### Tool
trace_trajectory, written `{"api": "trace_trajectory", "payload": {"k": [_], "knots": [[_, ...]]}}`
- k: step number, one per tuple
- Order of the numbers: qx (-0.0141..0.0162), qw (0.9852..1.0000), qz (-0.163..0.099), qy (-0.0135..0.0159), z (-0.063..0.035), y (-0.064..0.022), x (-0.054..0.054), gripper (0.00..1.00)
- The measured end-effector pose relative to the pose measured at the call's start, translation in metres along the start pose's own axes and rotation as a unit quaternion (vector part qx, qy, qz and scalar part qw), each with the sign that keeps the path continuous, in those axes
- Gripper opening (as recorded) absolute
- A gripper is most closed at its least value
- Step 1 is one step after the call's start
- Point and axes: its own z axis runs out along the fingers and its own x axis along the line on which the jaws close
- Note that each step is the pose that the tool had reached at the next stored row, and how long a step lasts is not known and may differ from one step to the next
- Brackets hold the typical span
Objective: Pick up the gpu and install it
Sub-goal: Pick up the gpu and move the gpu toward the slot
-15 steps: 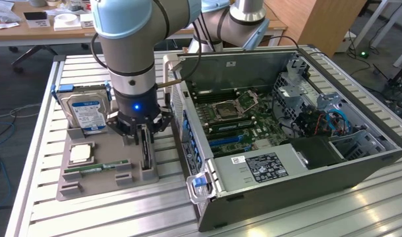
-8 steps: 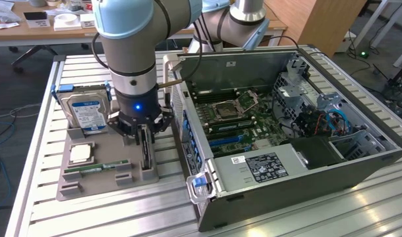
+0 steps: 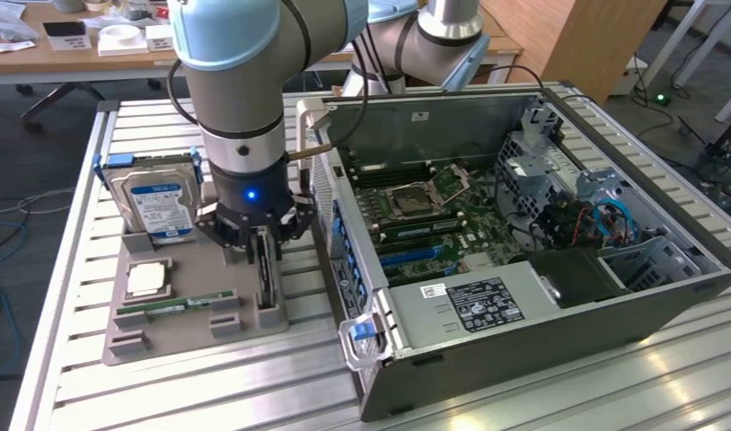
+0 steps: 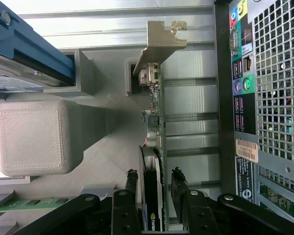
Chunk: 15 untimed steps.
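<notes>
The gpu [image 3: 265,274] stands on edge in a slot of the grey holder tray [image 3: 186,265], beside the open computer case [image 3: 522,305]. My gripper [image 3: 265,244] is lowered straight over it. In the wrist view the gpu [image 4: 156,122] runs away from the camera, with its silver bracket [image 4: 162,41] at the far end and its dark heatsink side between my fingers. My gripper [image 4: 154,177] straddles the card, one black fingertip [image 4: 132,180] on each side. A narrow gap shows on either side, so the jaws stand open around the card.
On the tray also sit a hard drive [image 3: 156,202] in a blue caddy, a processor [image 3: 147,278] and a green memory stick [image 3: 174,305]. The case's motherboard [image 3: 426,215] lies exposed. The case's rear panel [image 4: 274,88] is close beside the card.
</notes>
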Motion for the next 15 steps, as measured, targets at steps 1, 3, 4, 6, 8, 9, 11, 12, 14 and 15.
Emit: {"api": "trace_trajectory", "payload": {"k": [1, 3, 4, 6, 8, 9, 11, 12, 14, 15], "knots": [[0.0000, 1.0000, 0.000, 0.0000, 0.0000, 0.0000, 0.0000, 0.42], [0.0000, 1.0000, 0.000, 0.0000, 0.0000, 0.0000, 0.0000, 0.42], [0.0000, 1.0000, 0.000, 0.0000, 0.0000, 0.0000, 0.0000, 0.42], [0.0000, 1.0000, 0.000, 0.0000, 0.0000, 0.0000, 0.0000, 0.40], [0.0000, 1.0000, 0.000, 0.0000, 0.0000, 0.0000, 0.0000, 0.33], [0.0000, 1.0000, 0.000, 0.0000, 0.0000, 0.0000, 0.0000, 0.33], [0.0000, 1.0000, 0.000, 0.0000, 0.0000, 0.0000, 0.0000, 0.33], [0.0000, 1.0000, 0.000, 0.0000, 0.0000, 0.0000, 0.0000, 0.33], [0.0000, 1.0000, 0.000, 0.0000, 0.0000, 0.0000, 0.0000, 0.33], [0.0000, 1.0000, 0.000, 0.0000, 0.0000, 0.0000, 0.0000, 0.33]]}}
